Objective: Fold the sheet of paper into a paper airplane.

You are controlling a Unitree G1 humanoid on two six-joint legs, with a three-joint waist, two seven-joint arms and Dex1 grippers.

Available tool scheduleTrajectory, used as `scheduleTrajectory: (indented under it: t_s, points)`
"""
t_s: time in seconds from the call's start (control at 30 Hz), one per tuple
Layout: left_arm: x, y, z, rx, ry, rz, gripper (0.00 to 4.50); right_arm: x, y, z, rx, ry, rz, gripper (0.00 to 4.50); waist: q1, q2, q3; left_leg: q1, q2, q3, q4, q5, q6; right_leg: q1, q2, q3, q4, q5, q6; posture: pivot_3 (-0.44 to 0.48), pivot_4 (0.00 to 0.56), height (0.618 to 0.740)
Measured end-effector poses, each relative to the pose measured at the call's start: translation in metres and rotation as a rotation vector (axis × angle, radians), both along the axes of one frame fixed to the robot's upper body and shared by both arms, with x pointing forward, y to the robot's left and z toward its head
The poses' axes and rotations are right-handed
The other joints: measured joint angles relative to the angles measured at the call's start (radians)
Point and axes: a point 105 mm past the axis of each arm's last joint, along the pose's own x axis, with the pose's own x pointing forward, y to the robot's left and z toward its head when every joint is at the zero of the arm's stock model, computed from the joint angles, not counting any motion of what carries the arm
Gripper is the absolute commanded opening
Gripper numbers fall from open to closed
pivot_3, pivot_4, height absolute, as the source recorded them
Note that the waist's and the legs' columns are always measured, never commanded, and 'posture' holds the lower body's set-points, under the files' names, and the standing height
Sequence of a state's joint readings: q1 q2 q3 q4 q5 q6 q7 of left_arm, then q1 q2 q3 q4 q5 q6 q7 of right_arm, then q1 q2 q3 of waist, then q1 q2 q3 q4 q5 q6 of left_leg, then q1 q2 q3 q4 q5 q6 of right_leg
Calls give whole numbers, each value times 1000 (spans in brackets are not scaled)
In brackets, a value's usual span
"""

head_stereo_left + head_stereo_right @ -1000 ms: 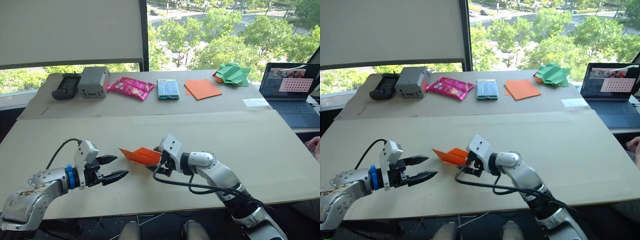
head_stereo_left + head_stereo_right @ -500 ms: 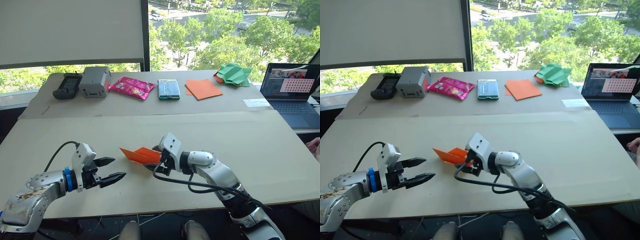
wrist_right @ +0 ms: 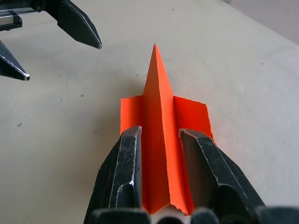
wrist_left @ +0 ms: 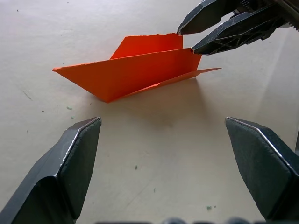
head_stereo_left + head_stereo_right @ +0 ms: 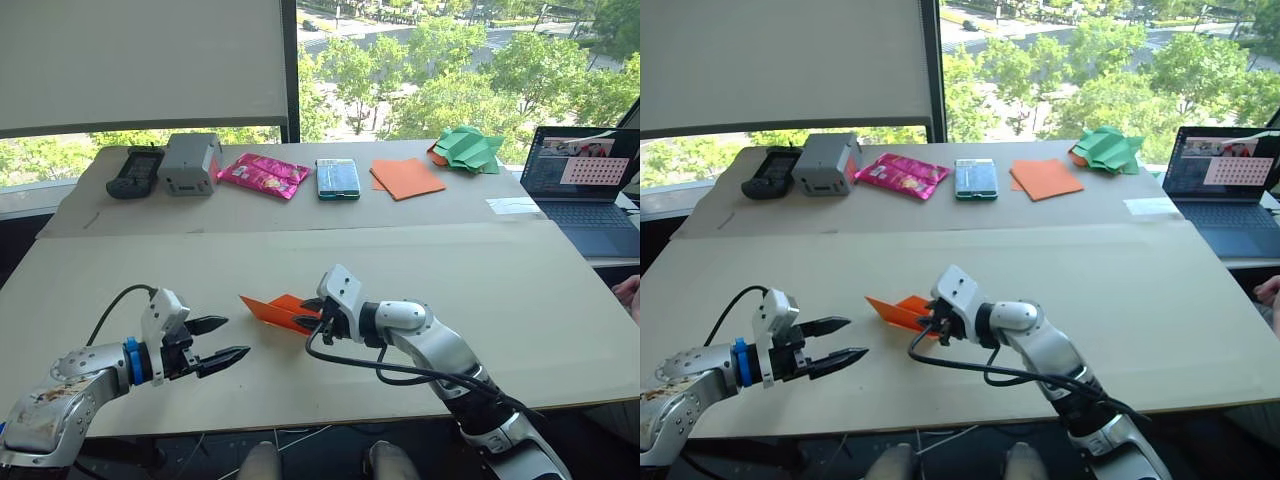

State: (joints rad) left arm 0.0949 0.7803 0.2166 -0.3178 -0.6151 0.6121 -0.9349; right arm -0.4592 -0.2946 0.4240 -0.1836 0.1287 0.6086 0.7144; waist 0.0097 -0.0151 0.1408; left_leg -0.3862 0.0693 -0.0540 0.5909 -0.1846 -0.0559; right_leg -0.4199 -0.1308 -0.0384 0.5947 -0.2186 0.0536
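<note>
The sheet of paper lies on the near table folded into a small orange paper airplane [image 5: 272, 310], its pointed tip toward my left. In the left wrist view the paper airplane [image 4: 140, 74] rests on the table with one flap raised. My right gripper [image 5: 300, 313] is at its rear end. In the right wrist view the fingers [image 3: 126, 158] stand a little apart on either side of the upright middle fold [image 3: 156, 93], part open. My left gripper [image 5: 238, 336] hovers open a short way to the left of the tip, holding nothing.
On the far table lie a black handset [image 5: 133, 171], a grey box [image 5: 189, 163], a pink packet [image 5: 262, 175], a teal pack [image 5: 337, 178], smooth orange paper [image 5: 405, 178] and a green paper heap [image 5: 465, 147]. A laptop [image 5: 585, 185] stands at the right. A person's hand [image 5: 628, 292] shows at the right edge.
My right gripper's fingers have closed in around the airplane's rear. My left gripper has drawn back a little toward the left. The airplane stays in place.
</note>
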Motion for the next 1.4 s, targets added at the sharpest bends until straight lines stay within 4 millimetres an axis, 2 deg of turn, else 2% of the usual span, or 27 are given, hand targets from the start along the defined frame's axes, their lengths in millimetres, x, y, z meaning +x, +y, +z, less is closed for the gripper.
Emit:
scheduleTrajectory:
  t_s: [0.43,0.63,0.8,1.13,1.27,1.4]
  points:
    - [-1,2,-2,3,-14,-20,4500,6,-4,-24,-81,38,-4,1523,-1,0,0,0,0,0,0,1,1,0,0,0,0,0,0,0,150,706]
    - [-3,1,-1,0,-20,-38,4500,6,-2,-28,-94,49,9,1523,0,0,0,0,0,0,0,1,1,0,0,0,0,0,0,0,150,706]
    - [-3,0,0,-3,-28,-44,4500,5,-1,-28,-90,50,14,14,-1,0,0,0,0,0,0,1,1,0,0,0,0,0,0,0,150,706]
    - [3,-9,11,-39,-63,-54,4500,11,-4,-23,-81,28,-28,14,0,0,0,0,0,0,0,3,4,0,0,0,0,0,0,0,150,706]
    - [7,-20,28,-25,-138,-80,4500,23,-26,2,2,-7,-178,14,4,0,0,-2,0,0,0,4,6,1,0,0,0,0,0,0,150,706]
    - [16,-34,42,33,-239,-97,4500,50,-79,23,33,-56,-500,14,9,0,-1,-2,0,0,0,4,6,2,0,0,0,0,0,0,150,706]
